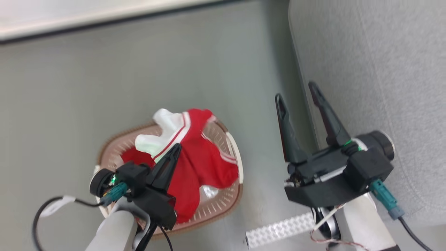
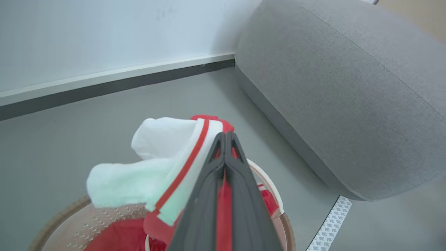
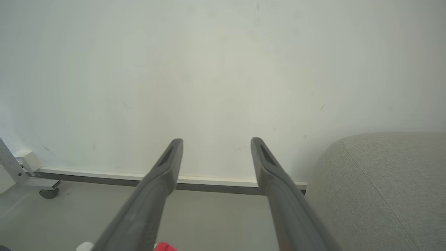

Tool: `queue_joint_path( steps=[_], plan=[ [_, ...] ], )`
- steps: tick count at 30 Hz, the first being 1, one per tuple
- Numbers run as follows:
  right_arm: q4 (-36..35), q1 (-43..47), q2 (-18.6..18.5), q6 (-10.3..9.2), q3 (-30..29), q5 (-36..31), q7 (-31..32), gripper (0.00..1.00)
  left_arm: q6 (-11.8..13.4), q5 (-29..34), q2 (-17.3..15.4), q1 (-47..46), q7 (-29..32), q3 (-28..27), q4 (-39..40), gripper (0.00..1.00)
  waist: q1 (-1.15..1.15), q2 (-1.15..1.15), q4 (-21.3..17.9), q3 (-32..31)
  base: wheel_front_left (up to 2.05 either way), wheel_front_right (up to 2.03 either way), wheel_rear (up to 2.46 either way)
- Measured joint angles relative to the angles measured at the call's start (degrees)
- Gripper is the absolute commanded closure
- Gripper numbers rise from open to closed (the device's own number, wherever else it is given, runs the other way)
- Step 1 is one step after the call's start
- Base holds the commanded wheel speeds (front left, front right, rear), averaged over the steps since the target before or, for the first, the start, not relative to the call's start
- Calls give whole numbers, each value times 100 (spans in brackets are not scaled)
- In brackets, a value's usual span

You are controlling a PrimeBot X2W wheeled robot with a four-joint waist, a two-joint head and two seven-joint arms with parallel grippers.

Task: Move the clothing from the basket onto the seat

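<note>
Over basket (image 1: 223, 205), left gripper (image 1: 178, 146) pinched tight on clothing (image 1: 200, 160): fingers together, red cloth nipped between them. Upper part raised above rim, rest trailing down into basket, long axis hanging from pinch.
Seat (image 1: 366, 69) lies to robot's right of basket, bare floor (image 1: 264, 104) between; carry likely sideways right and up.
Right gripper (image 1: 296, 91) nearer seat, fingers spread wide, empty.
Clothing soft, limp, red, white panel, striped trim.
Basket rigid perforated plastic, oval, brown rim.
Seat grey woven fabric, rounded edge, stitched seam.

Left gripper (image 1: 177, 147) clamped tight; right gripper (image 1: 295, 91) splayed wide.
</note>
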State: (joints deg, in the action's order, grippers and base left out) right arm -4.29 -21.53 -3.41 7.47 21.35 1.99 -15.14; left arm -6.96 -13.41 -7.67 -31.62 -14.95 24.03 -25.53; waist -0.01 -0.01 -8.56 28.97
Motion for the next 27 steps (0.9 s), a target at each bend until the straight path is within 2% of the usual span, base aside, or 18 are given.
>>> queue_joint_path(
  steps=[14,27],
  plan=[
    [411,883,-89,1,327,285,1,0,-44,99,155,999,0,-916,1195,100,0,0,227,-1474,0,0,0],
    [642,1472,-247,0,681,456,0,0,-51,94,250,1429,0,-1203,1890,100,0,-1,210,-2543,0,0,0]
  ],
)
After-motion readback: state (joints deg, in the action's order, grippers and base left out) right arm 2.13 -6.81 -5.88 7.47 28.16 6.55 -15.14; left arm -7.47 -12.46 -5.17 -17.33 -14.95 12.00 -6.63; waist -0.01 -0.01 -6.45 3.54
